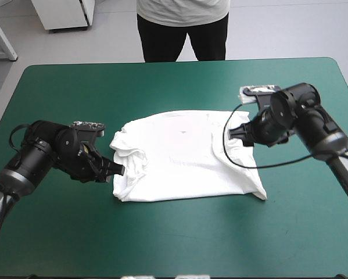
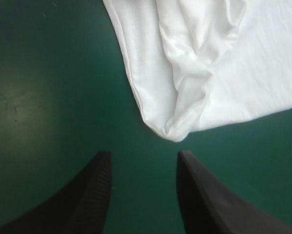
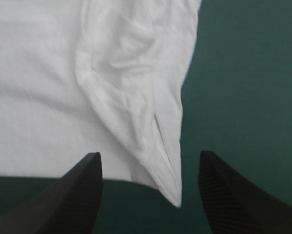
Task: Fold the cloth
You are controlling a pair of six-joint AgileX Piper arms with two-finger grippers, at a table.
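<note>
The white T-shirt (image 1: 185, 154) lies spread on the teal-green cover in the middle of the table, its left side rumpled into folds. My left gripper (image 1: 119, 170) hovers at the shirt's left edge. In the left wrist view it is open (image 2: 143, 158), with a bunched corner of the T-shirt (image 2: 177, 129) just ahead of the fingertips, not touching. My right gripper (image 1: 241, 135) hovers over the shirt's right edge. In the right wrist view it is open (image 3: 149, 158), and a pointed fold of the T-shirt (image 3: 163, 165) reaches down between the two fingers.
Bare teal-green cover (image 1: 174, 232) surrounds the shirt on all sides, widest toward the left and right. A person stands beyond the far edge, not over the table.
</note>
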